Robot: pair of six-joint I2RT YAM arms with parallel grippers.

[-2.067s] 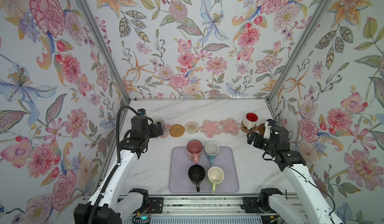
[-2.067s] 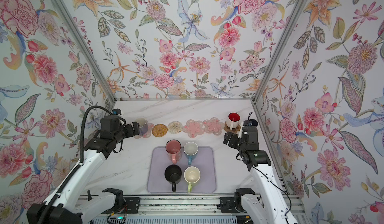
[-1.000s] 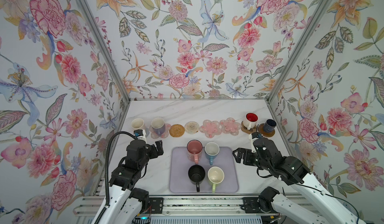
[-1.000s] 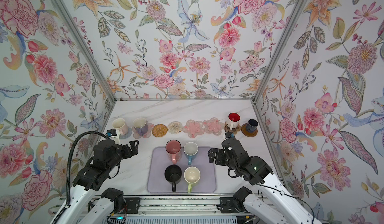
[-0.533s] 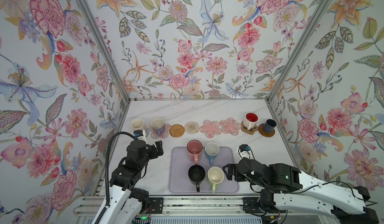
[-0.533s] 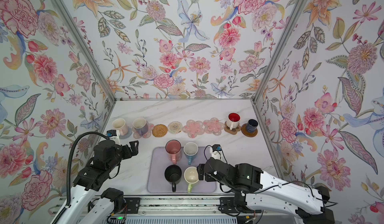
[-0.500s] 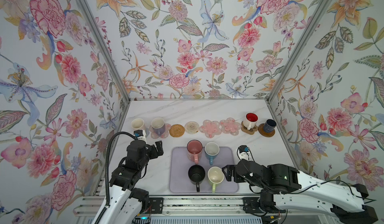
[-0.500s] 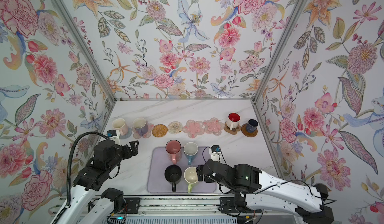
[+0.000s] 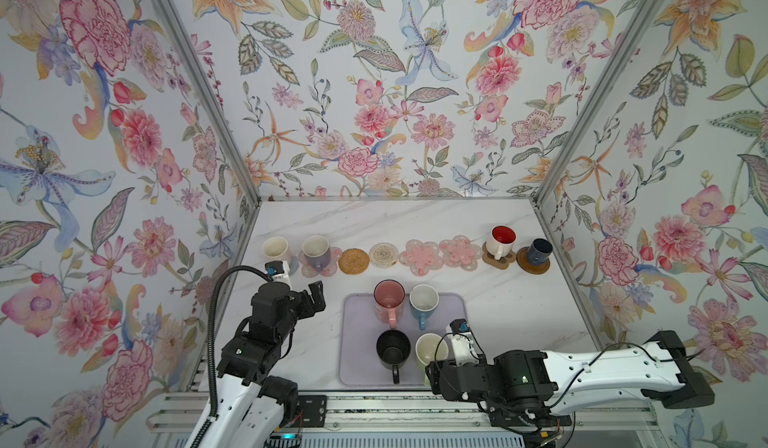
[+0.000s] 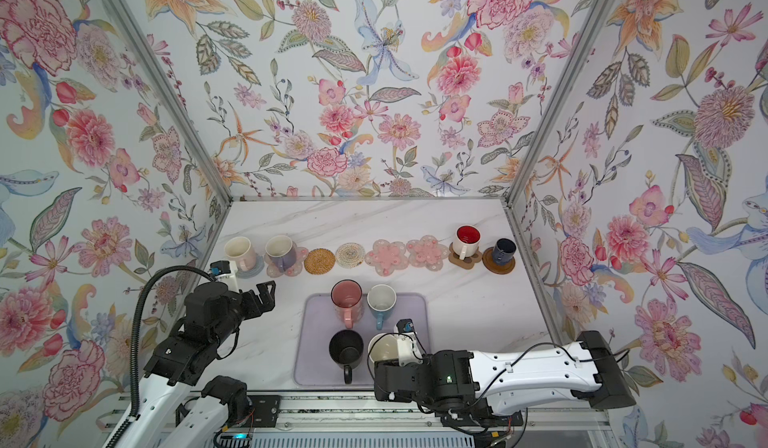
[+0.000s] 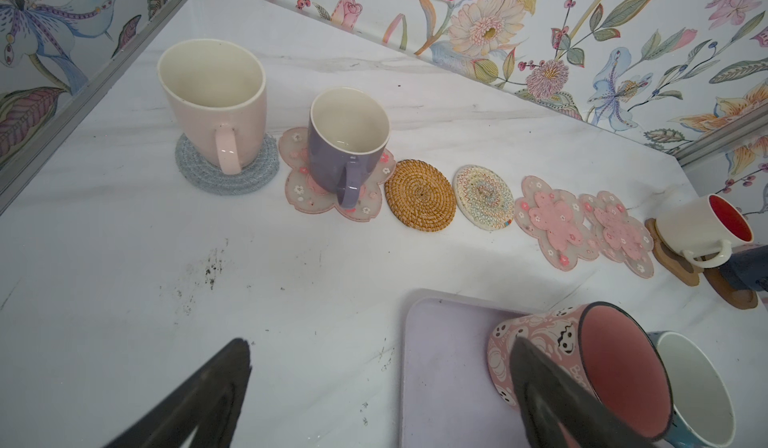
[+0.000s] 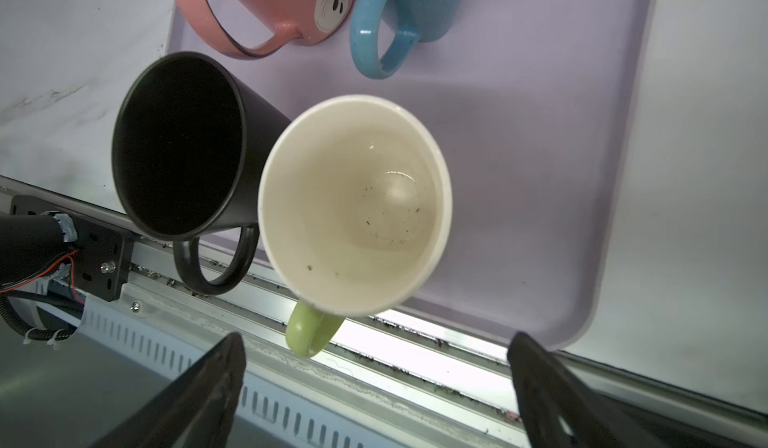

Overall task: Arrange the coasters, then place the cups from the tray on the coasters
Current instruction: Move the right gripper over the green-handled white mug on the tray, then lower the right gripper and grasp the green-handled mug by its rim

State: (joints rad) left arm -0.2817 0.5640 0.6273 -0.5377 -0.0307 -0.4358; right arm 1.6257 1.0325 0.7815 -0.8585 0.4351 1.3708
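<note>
Right gripper (image 12: 376, 340) wide open, holds nothing, near handle of light green mug (image 12: 353, 205) on tray (image 12: 540, 134). Better pinch rim wall, keep off black mug (image 12: 178, 143) just beside. Left gripper (image 11: 380, 344) open, empty.

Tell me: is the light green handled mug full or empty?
Empty: the light green handled mug shows its bare cream bottom, only tiny dark specks.

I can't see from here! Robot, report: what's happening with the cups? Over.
Left pincer open, empty. Right pincer open, near light green cup on tray. Black cup close alongside it.
</note>
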